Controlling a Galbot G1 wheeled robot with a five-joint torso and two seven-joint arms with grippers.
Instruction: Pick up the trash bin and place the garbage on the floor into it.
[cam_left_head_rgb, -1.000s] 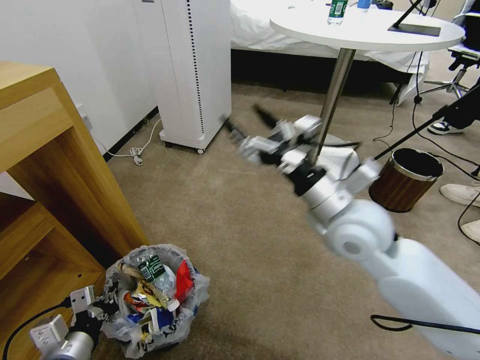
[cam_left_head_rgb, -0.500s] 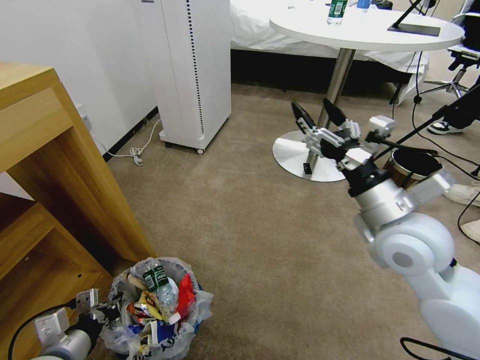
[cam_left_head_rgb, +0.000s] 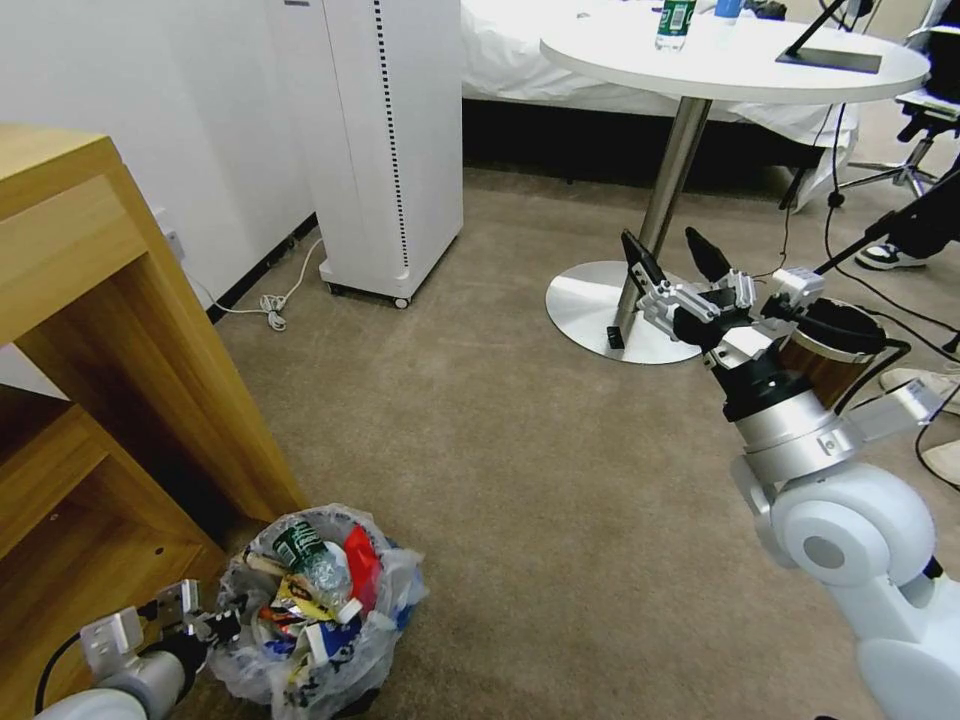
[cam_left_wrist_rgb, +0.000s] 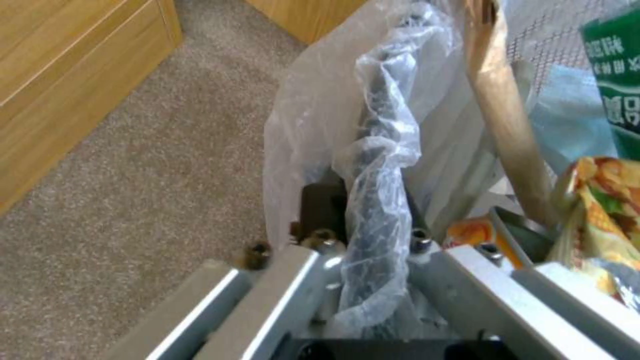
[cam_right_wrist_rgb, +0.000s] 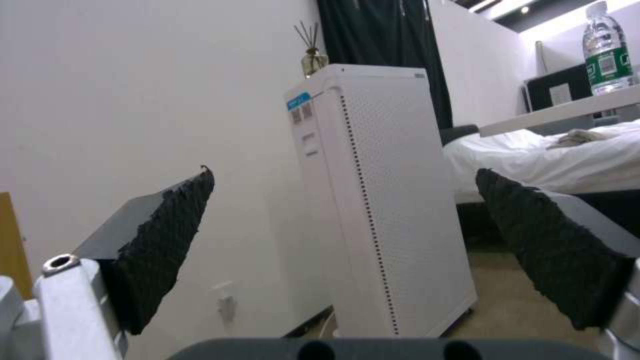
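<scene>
**Right arm swings back, bin sits low by the shelf**

The right gripper (cam_left_head_rgb: 675, 258) has moved to the right and pulled back a bit since a moment ago. It now hangs in the air in front of the brown bin (cam_left_head_rgb: 830, 350) and near the round foot of the white table (cam_left_head_rgb: 740, 55). Its two black fingers (cam_right_wrist_rgb: 167, 235) are wide apart and hold nothing.

The trash bin (cam_left_head_rgb: 320, 605) has moved a little too. It now sits a bit lower and nearer the robot than before. It is on the floor (cam_left_head_rgb: 520, 480), right next to the wooden shelf (cam_left_head_rgb: 110, 370). It is full of garbage (cam_left_head_rgb: 315, 590): a clear bottle with a green label, red wrappers and other bits.

The left gripper (cam_left_head_rgb: 200, 625) is at the bin's near edge. In the left wrist view its fingers are closed on the bin's rim, with the crinkly plastic bag (cam_left_wrist_rgb: 380, 165) bunched between them. A wooden stick (cam_left_wrist_rgb: 507, 115) leans inside the bin, just beside the bag.

The tall white machine (cam_left_head_rgb: 385, 140) stands by the wall, well apart from the bin.
</scene>
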